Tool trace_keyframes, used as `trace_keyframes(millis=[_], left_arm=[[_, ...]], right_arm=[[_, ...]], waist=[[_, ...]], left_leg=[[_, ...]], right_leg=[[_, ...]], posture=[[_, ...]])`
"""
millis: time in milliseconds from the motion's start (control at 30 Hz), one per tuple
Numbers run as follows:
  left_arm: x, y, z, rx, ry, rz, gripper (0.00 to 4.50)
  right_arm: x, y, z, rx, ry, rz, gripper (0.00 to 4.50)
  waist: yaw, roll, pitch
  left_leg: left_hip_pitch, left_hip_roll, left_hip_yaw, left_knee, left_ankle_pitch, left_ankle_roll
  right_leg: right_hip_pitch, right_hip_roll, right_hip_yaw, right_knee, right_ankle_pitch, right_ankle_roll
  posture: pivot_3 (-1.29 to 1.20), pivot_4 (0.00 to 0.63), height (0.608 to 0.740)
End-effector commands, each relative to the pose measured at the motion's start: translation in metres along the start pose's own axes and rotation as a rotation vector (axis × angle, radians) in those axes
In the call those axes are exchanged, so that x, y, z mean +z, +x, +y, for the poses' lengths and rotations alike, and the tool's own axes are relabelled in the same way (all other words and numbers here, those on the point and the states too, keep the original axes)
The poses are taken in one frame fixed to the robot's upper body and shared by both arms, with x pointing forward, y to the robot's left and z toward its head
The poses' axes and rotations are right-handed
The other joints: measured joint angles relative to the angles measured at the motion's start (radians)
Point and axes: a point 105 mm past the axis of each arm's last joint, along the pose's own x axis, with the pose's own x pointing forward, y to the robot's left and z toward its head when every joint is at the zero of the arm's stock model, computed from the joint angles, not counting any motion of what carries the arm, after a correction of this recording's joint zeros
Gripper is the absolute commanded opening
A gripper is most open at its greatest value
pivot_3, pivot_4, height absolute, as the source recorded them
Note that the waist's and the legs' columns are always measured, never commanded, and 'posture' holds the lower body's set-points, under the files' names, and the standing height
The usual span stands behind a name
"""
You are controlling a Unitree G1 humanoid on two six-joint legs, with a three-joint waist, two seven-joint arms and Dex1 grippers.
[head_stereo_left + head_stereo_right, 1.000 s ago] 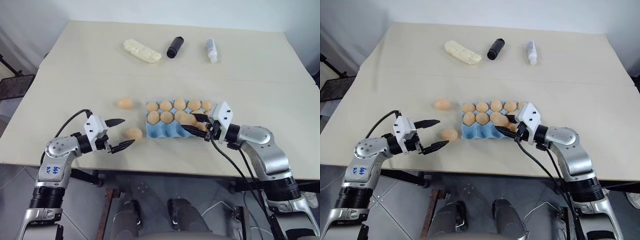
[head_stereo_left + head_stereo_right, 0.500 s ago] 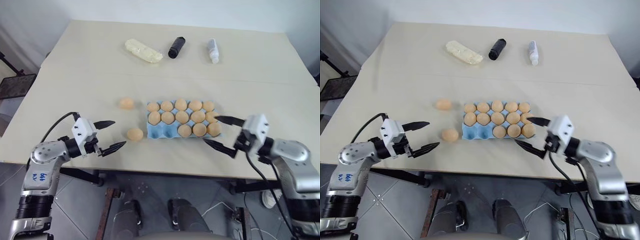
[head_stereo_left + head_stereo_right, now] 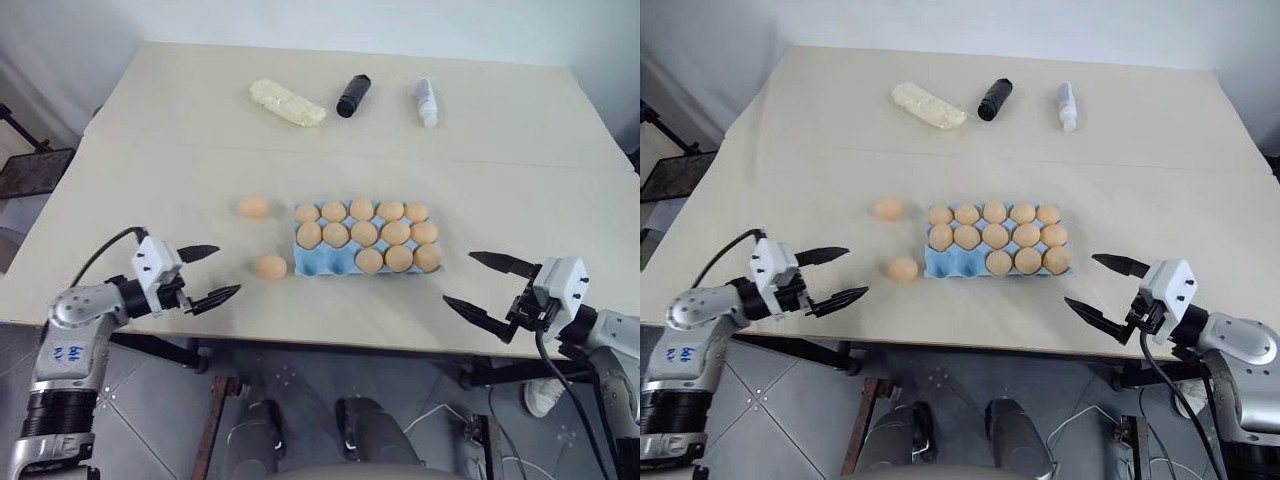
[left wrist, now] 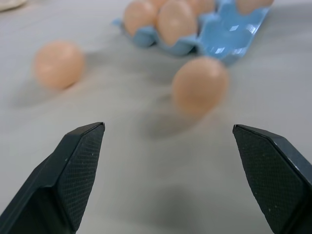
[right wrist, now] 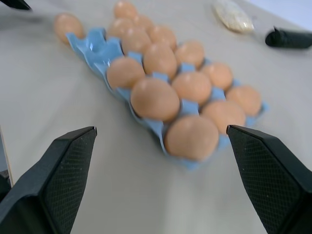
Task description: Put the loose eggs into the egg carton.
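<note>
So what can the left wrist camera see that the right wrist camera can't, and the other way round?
Left wrist view: the farther loose egg, plainly alone on the table. Right wrist view: the carton's filled rows, with a black bottle and a pale-yellow lump beyond them. Shared: the blue egg carton, its empty end cups, and the nearer loose egg lying beside those cups.
</note>
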Motion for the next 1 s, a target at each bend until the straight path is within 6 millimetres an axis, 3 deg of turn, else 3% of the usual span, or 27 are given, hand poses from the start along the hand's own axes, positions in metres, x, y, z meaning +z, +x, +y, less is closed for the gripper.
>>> trace_keyframes(millis=[33, 267, 367, 467, 567, 800, 933, 1000], left_arm=[[0.006, 0.026, -0.004, -0.046, 0.034, -0.015, 4.5], [-0.002, 0.058, -0.01, -0.088, 0.04, -0.001, 4.5], [-0.003, 0.056, -0.007, -0.08, 0.05, 0.006, 3.9], [0.0, 0.049, -0.001, -0.058, 0.062, 0.001, 2.94], [0.016, 0.045, 0.0, -0.07, 0.072, -0.055, 2.05], [0.058, 0.071, -0.02, -0.186, 0.096, -0.186, 2.05], [0.081, 0.107, -0.037, -0.259, 0.071, -0.274, 2.05], [0.083, 0.131, -0.056, -0.345, 0.09, -0.276, 2.05]], right_arm=[[0.02, 0.011, 0.009, 0.047, -0.029, -0.072, 4.47], [0.033, 0.029, 0.025, 0.107, -0.034, -0.123, 4.47], [0.032, 0.03, 0.027, 0.098, -0.026, -0.121, 4.5], [0.03, 0.029, 0.025, 0.075, -0.022, -0.113, 4.5], [0.026, 0.025, 0.023, 0.052, -0.014, -0.099, 4.5], [0.022, 0.02, 0.022, 0.015, -0.004, -0.082, 4.5], [0.022, 0.017, 0.022, -0.017, -0.004, -0.073, 4.5], [0.022, 0.016, 0.022, -0.036, -0.009, -0.067, 4.5]], waist=[[0.0, 0.0, 0.0], [-0.007, 0.0, 0.0], [-0.003, 0.0, 0.0], [-0.002, 0.0, 0.0], [-0.001, 0.0, 0.0], [0.006, 0.0, 0.0], [0.014, 0.0, 0.0], [0.023, -0.001, 0.0]], left_leg=[[0.0, 0.0, 0.0, 0.0, 0.002, -0.001], [0.0, 0.001, 0.0, 0.001, 0.004, -0.002], [0.0, 0.001, 0.0, 0.001, 0.004, -0.002], [0.0, 0.001, 0.0, 0.001, 0.004, -0.002], [0.0, 0.001, 0.0, 0.002, 0.004, -0.002], [0.0, 0.0, 0.0, 0.003, 0.004, -0.002], [0.0, 0.0, -0.001, 0.005, 0.004, -0.001], [0.0, -0.001, 0.0, 0.006, 0.004, -0.001]], right_leg=[[0.0, 0.0, 0.0, 0.0, 0.0, 0.0], [0.0, 0.002, 0.001, 0.001, 0.0, 0.0], [-0.001, 0.002, 0.001, 0.001, 0.0, 0.0], [0.0, 0.002, 0.001, 0.001, 0.0, 0.001], [0.0, 0.001, 0.001, 0.001, 0.0, 0.001], [0.0, 0.001, 0.0, 0.002, 0.0, 0.001], [0.001, 0.002, 0.0, 0.002, 0.0, 0.002], [0.001, 0.002, 0.001, 0.002, 0.0, 0.003]], posture=[[0.0, 0.15, 0.74], [0.0, 0.15, 0.74], [0.0, 0.15, 0.74], [0.0, 0.15, 0.74], [0.0, 0.15, 0.74], [0.0, 0.15, 0.74], [0.0, 0.15, 0.74], [0.0, 0.15, 0.74]])
